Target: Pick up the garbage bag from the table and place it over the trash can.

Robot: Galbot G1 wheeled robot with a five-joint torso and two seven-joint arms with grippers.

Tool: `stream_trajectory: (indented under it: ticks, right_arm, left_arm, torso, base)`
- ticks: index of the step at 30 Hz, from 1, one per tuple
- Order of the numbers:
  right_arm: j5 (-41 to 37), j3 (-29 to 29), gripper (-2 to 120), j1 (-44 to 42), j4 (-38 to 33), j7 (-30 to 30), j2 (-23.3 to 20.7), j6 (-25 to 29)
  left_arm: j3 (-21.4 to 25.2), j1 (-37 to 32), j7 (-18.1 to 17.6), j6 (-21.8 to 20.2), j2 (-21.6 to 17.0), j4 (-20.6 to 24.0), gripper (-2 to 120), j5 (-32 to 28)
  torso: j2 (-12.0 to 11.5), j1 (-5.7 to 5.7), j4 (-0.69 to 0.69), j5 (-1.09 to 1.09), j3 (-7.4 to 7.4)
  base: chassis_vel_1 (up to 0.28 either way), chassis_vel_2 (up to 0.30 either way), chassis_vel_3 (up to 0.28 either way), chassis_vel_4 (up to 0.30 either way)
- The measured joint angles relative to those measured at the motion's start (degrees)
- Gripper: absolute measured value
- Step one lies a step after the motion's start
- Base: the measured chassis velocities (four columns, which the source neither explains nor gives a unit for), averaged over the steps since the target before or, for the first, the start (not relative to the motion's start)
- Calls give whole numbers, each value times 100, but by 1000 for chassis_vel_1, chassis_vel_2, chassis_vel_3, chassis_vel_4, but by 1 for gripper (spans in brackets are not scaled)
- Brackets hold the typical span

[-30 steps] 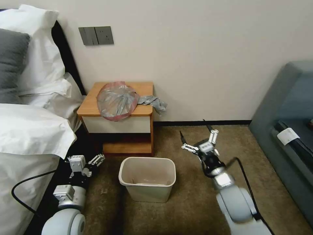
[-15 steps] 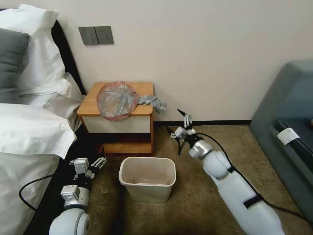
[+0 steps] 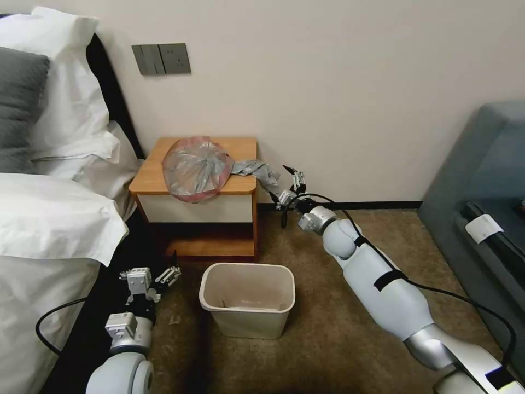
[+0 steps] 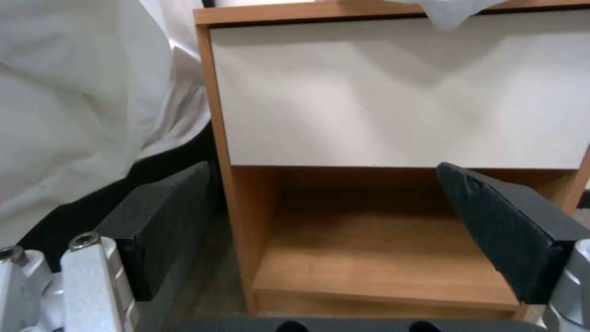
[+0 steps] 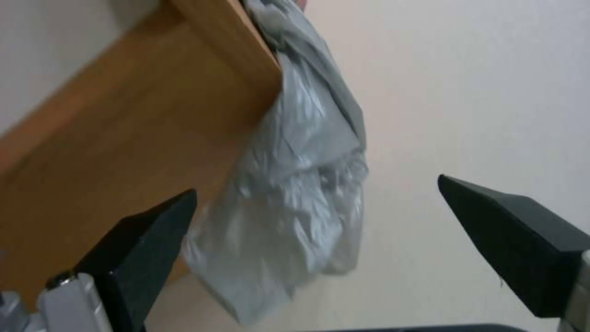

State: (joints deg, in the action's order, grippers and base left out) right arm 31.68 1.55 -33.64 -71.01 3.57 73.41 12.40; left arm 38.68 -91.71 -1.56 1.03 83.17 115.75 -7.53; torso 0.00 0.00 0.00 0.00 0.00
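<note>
We see the bag [image 3: 198, 168] lying crumpled on the table [image 3: 158, 164], its pinkish rim band curving along the front edge, where a fold droops onto the white drawer front. A twisted grey tail of the bag runs across the table's right edge and hangs down beside the side panel, close to the wall [image 3: 355, 93]. Our right arm is stretched toward that side, and the right gripper [image 3: 288, 185] sits just beside the hanging tail, near but not touching it. In the right wrist view the tail [image 5: 295, 203] dangles against the orange-brown side panel [image 5: 123, 152]; the two black fingers [image 5: 144, 240] are spread wide, with nothing between them yet, and the tail lies ahead of the gap, toward the finger on the table's side.

The can [image 3: 247, 298] stands on the carpet [image 3: 328, 328] in front of the table, apart from the bag. Our left gripper [image 3: 156, 276] rests low, between the bed [image 3: 49, 219] and the can, its fingers parted and unloaded. The left wrist view faces the drawer front [image 4: 399, 92] and the low shelf [image 4: 381, 258], with a scrap of the bag overhanging the top edge.
</note>
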Motion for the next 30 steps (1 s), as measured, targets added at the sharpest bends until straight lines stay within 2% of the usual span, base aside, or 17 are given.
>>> stream_trajectory:
  ticks: [5, 11, 18, 23, 27, 30]
  right_arm:
    - [-16, 148, 100, 109, 116, -56, 52, -16]
    - [-20, 369, 100, 578, 738, -172, 176, 92]
    - [64, 476, 100, 891, 1044, -204, 272, 195]
    - [101, 485, 89, 898, 1094, -210, 305, 241]
    - [93, 515, 69, 890, 1099, -197, 303, 264]
    - [128, 504, 61, 892, 1117, -189, 304, 283]
  left_arm:
    - [-21, 3, 0, 11, 18, 0, 93, 27]
    - [-53, -58, 0, 108, 118, -8, 93, 141]
    - [-100, -75, -6, 136, 164, -43, 93, 186]
    - [-141, -78, -13, 139, 187, -50, 93, 202]
    - [-164, -75, -17, 143, 206, -57, 93, 225]
    - [-181, -72, -20, 144, 213, -57, 93, 236]
  torso:
    - [0, 0, 0, 0, 0]
    - [0, 0, 0, 0, 0]
    - [0, 0, 0, 0, 0]
    - [0, 0, 0, 1, 0]
    - [0, 0, 0, 0, 0]
    - [0, 0, -1, 1, 0]
  base:
    - [0, 0, 0, 0]
    - [0, 0, 0, 0]
    - [0, 0, 0, 0]
    - [0, 0, 0, 0]
    - [0, 0, 0, 0]
    - [0, 0, 0, 0]
